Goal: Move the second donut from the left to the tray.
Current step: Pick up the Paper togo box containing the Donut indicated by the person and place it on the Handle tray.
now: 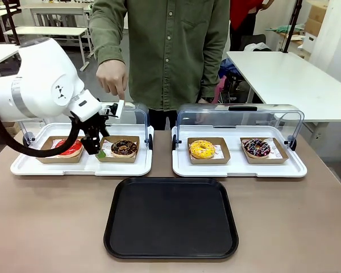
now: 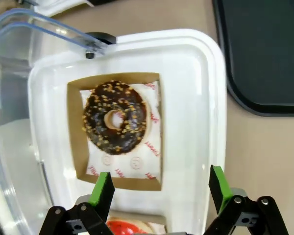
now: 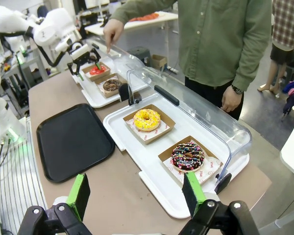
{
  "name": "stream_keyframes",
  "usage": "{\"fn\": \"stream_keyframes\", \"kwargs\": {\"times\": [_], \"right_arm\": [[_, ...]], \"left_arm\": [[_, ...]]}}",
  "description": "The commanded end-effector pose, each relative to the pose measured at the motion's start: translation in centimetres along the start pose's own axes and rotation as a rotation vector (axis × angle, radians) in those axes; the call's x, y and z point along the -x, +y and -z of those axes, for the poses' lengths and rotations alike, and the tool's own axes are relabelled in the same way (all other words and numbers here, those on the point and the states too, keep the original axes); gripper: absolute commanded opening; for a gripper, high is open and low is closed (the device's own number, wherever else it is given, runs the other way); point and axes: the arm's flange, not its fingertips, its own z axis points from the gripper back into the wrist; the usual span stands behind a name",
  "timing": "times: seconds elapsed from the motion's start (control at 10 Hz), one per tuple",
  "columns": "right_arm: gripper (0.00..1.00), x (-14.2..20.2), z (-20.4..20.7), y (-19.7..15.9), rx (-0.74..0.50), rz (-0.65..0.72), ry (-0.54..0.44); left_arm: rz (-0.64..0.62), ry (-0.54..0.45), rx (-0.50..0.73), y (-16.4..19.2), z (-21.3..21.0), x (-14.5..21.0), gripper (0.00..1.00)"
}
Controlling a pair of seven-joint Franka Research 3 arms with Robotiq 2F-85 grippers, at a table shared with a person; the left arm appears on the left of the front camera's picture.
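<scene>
Brown table (image 1: 45,227) shared with a person standing at its far side. Two white trays lie side by side with their clear lids raised. The left white tray (image 1: 79,166) holds a red donut (image 1: 70,148) and, second from the left, the chocolate donut (image 2: 115,122) with pale sprinkles. This donut lies flat on printed paper in its shallow cardboard box (image 2: 73,132). The black tray (image 1: 170,219) lies bare, nearer the robot and apart from the white trays.

The left gripper (image 2: 160,191) hangs low over the left white tray with its jaws spread wide and nothing between them. In the wrist view one pad stands over the near edge of the box and the other over bare white tray floor, so the donut lies ahead of the jaws, not between them. The right gripper (image 3: 136,193) is equally wide open and empty, well away above the table's other end.

Likely hazards:
- Closing from this offset could catch the box wall, or nothing at all.
- The red donut's box sits just beside, so a descending finger may nudge it.
- A grip on the donut itself may dent the icing, and a thin box wall may buckle or tip.
- The person's hand (image 1: 112,78) is at the raised clear lid (image 1: 133,114). Whether it holds the lid cannot be told, and a dropped lid would strike the arm.
</scene>
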Motion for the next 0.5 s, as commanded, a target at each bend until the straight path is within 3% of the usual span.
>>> {"fn": "stream_keyframes", "kwargs": {"times": [0.0,0.4], "right_arm": [[1.0,-0.29,-0.08,-0.23,-0.002,-0.028,-0.025],[1.0,-0.29,-0.08,-0.23,-0.002,-0.028,-0.025]], "left_arm": [[0.008,0.005,0.013,-0.88,0.25,0.06,1.0],[0.008,0.005,0.013,-0.88,0.25,0.06,1.0]]}}
